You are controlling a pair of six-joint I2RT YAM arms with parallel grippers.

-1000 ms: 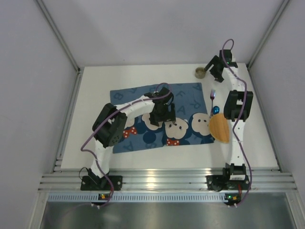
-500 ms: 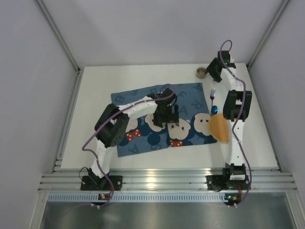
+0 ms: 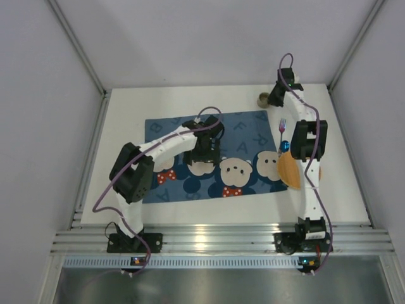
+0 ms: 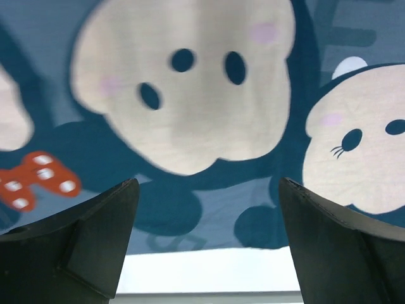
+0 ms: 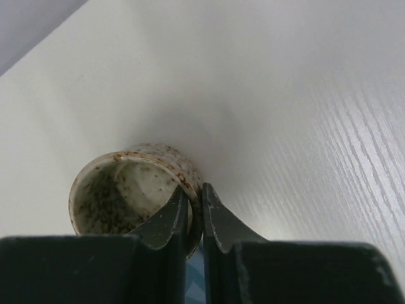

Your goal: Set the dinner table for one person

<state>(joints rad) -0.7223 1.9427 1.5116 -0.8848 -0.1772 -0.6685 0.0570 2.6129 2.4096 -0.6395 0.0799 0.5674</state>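
Right end effector (image 5: 195, 197) moved onto one cup (image 5: 120, 190), pinching wall; one fork (image 3: 283, 130).

Our left arm (image 3: 166, 143) bends over the blue cartoon-printed placemat, the black two-finger left gripper (image 4: 205, 183) pointing down with fingers spread wide. Our right arm (image 3: 309, 142) extends to the far right corner, the black right gripper (image 5: 195, 193) pinched on the wall of a speckled beige ceramic cup (image 5: 120, 196).
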